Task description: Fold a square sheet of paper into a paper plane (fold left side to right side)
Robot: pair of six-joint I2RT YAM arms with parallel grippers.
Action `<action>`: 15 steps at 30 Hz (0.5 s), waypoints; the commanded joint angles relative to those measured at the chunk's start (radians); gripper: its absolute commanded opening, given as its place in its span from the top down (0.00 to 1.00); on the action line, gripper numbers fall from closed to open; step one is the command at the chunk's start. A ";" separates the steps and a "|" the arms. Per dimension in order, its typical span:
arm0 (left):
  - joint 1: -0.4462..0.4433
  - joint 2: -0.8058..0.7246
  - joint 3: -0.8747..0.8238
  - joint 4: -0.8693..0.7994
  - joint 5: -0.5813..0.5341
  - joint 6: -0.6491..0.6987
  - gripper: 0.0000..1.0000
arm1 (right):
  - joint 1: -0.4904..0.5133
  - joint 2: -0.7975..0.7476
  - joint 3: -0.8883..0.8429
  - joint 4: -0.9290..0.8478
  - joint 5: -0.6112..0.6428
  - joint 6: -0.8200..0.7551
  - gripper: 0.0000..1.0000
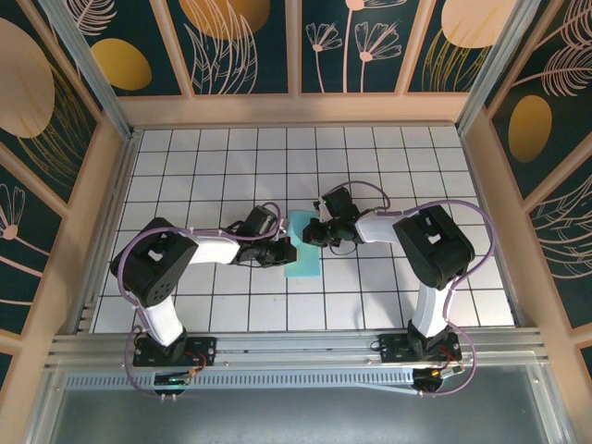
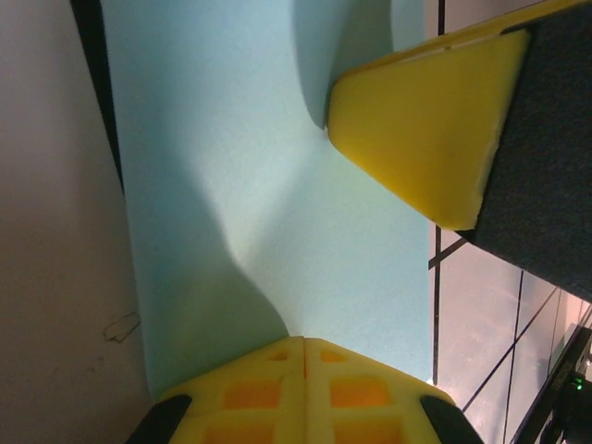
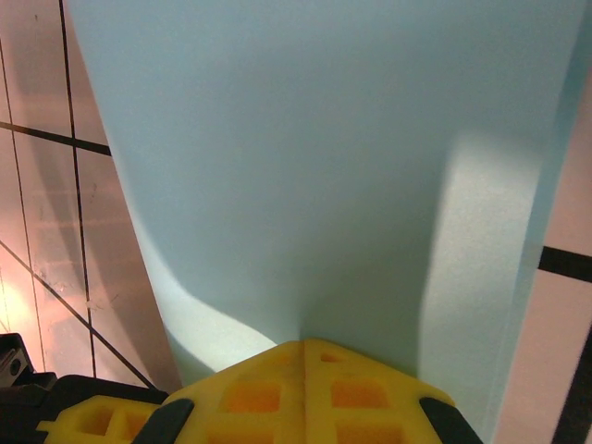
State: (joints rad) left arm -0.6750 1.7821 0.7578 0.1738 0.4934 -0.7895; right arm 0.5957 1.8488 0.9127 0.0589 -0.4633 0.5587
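Note:
The square sheet of paper lies flat at mid-table as a narrow light teal strip, folded over on itself. A paper plane is out of view. My left gripper is shut, its tips resting on the strip's left edge. My right gripper is shut too and presses on the upper part. In the left wrist view the closed yellow tips touch the paper, with the right gripper's finger just beyond. The right wrist view shows its closed tips on the paper.
The table is white with a black grid. Wooden walls stand on three sides and a metal rail runs along the near edge. Both arms reach inward and meet over the paper.

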 commanded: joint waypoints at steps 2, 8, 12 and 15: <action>-0.019 0.010 -0.056 -0.026 -0.026 -0.008 1.00 | 0.006 -0.046 0.034 -0.060 0.052 -0.005 1.00; -0.029 0.003 -0.064 -0.024 -0.048 -0.035 1.00 | 0.011 -0.141 -0.010 -0.106 0.080 -0.011 1.00; -0.032 -0.001 -0.069 -0.017 -0.059 -0.044 1.00 | 0.037 -0.215 -0.095 -0.089 0.078 0.031 1.00; -0.032 -0.004 -0.068 -0.017 -0.062 -0.044 1.00 | 0.073 -0.235 -0.148 -0.050 0.063 0.072 1.00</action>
State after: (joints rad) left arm -0.6941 1.7660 0.7216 0.2317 0.4603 -0.8207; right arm 0.6331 1.6318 0.8158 -0.0013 -0.4042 0.5850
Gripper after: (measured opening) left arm 0.043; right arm 0.050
